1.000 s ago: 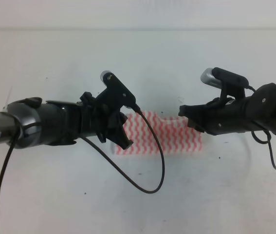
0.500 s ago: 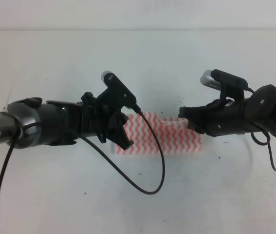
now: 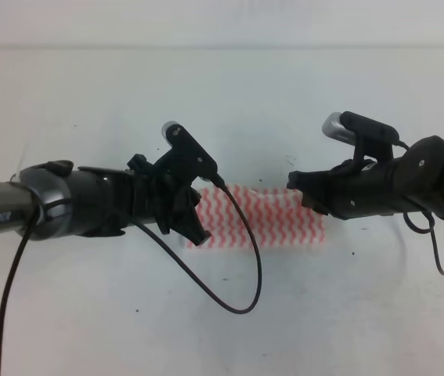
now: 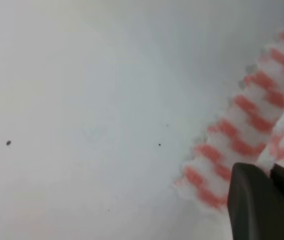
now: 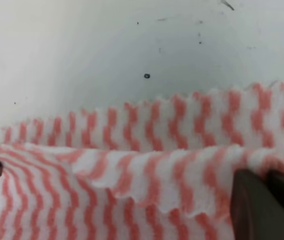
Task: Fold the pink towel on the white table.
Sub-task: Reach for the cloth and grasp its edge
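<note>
The pink towel [image 3: 278, 222], striped in pink and white zigzags, lies on the white table [image 3: 222, 102] between my two arms. My left gripper [image 3: 196, 228] sits at its left end. In the left wrist view its fingers [image 4: 252, 200] are pressed together on a raised fold of the pink towel [image 4: 242, 125]. My right gripper [image 3: 305, 193] is over the towel's far right corner. In the right wrist view its fingers [image 5: 249, 200] pinch a lifted layer of the pink towel [image 5: 147, 175], which is doubled over a lower layer.
A black cable [image 3: 245, 274] loops from the left wrist down over the table in front of the towel. Another cable [image 3: 441, 258] hangs from the right arm at the right edge. Tiny dark specks [image 5: 147, 76] dot the table.
The left arm has shifted slightly toward the front of the table, and the towel's far edge has come down with it. The right arm has barely moved.
</note>
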Controlling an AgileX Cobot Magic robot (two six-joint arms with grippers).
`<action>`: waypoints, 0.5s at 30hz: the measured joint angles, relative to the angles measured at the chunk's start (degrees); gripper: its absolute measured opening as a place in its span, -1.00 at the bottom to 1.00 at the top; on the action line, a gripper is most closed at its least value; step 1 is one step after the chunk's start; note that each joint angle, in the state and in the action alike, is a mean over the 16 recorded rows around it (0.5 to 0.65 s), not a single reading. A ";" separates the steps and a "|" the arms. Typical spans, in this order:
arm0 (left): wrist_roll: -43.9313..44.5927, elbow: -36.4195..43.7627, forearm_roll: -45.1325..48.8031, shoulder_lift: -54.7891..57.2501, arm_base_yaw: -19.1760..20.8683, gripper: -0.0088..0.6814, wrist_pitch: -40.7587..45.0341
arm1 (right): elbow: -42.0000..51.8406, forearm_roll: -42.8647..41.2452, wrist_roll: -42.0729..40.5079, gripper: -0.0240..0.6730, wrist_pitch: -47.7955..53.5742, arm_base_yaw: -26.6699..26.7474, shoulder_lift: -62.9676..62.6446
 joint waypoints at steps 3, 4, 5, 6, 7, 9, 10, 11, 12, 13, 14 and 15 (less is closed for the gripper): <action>0.00 0.01 0.01 0.06 0.05 -0.99 -0.26 | -0.11 -0.02 -0.01 -0.98 0.05 0.01 0.06; 0.00 0.01 0.02 0.11 0.06 -0.99 -0.36 | -0.20 -0.04 -0.02 -0.98 0.08 0.01 0.06; 0.00 0.01 0.02 0.15 0.08 -0.99 -0.44 | -0.33 -0.09 -0.02 -0.98 0.15 0.01 0.06; 0.00 0.01 0.02 0.15 0.10 -0.99 -0.52 | -0.47 -0.14 -0.03 -0.98 0.24 0.01 0.07; 0.00 0.01 0.02 0.15 0.11 -0.99 -0.59 | -0.61 -0.19 -0.03 -0.98 0.33 0.01 0.07; 0.00 0.01 0.02 0.11 0.15 -0.99 -0.68 | -0.90 -0.29 -0.04 -0.98 0.50 0.02 0.10; 0.00 0.01 0.02 0.15 0.15 -0.99 -0.73 | -1.05 -0.33 -0.05 -0.98 0.57 0.01 0.07; 0.00 0.01 0.02 0.15 0.16 -0.99 -0.77 | -1.19 -0.40 -0.05 -0.98 0.68 0.01 0.08; 0.00 0.01 0.02 0.15 0.16 -0.99 -0.79 | -1.33 -0.48 -0.05 -0.98 0.79 0.01 0.08; 0.00 0.02 0.04 0.20 0.16 -0.99 -0.79 | -1.46 -0.57 -0.05 -0.98 0.89 0.01 0.08; 0.00 0.02 0.04 0.20 0.16 -0.99 -0.75 | -1.61 -0.63 -0.04 -0.98 0.99 0.02 0.11; 0.00 0.02 0.04 0.24 0.16 -0.99 -0.68 | -1.76 -0.69 -0.05 -0.98 1.06 0.02 0.12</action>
